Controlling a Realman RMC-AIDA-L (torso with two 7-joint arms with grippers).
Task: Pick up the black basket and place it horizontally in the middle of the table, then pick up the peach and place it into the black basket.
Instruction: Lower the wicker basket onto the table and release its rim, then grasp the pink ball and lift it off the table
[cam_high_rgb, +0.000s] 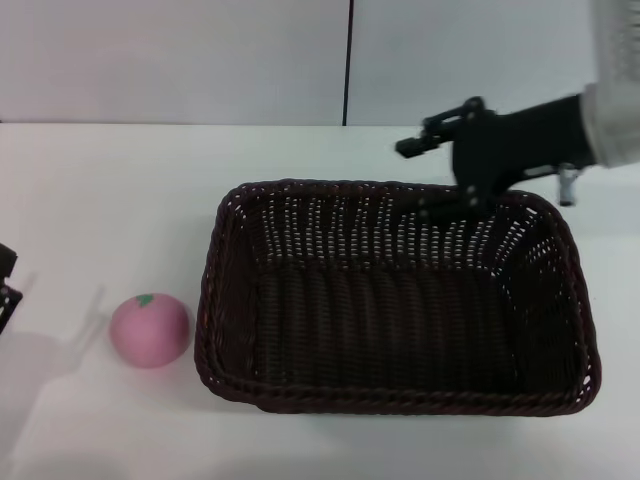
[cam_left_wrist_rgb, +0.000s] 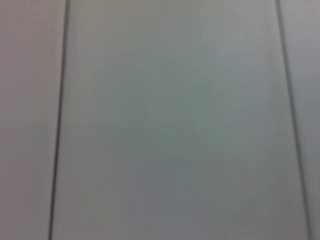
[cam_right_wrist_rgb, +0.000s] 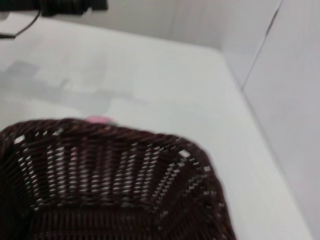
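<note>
The black basket (cam_high_rgb: 400, 300) lies lengthwise across the middle and right of the white table (cam_high_rgb: 120, 180), open side up and empty. The peach (cam_high_rgb: 149, 329) sits on the table just left of the basket, apart from it. My right gripper (cam_high_rgb: 420, 178) is at the basket's far rim, open, with one finger beyond the rim and the other over it. In the right wrist view the basket (cam_right_wrist_rgb: 110, 185) fills the lower part and a sliver of the peach (cam_right_wrist_rgb: 98, 119) shows past its rim. My left gripper (cam_high_rgb: 5, 285) is only a dark sliver at the left edge.
A white wall with a dark vertical seam (cam_high_rgb: 349, 60) stands behind the table. The left wrist view shows only wall panels. Bare tabletop lies left of and behind the peach.
</note>
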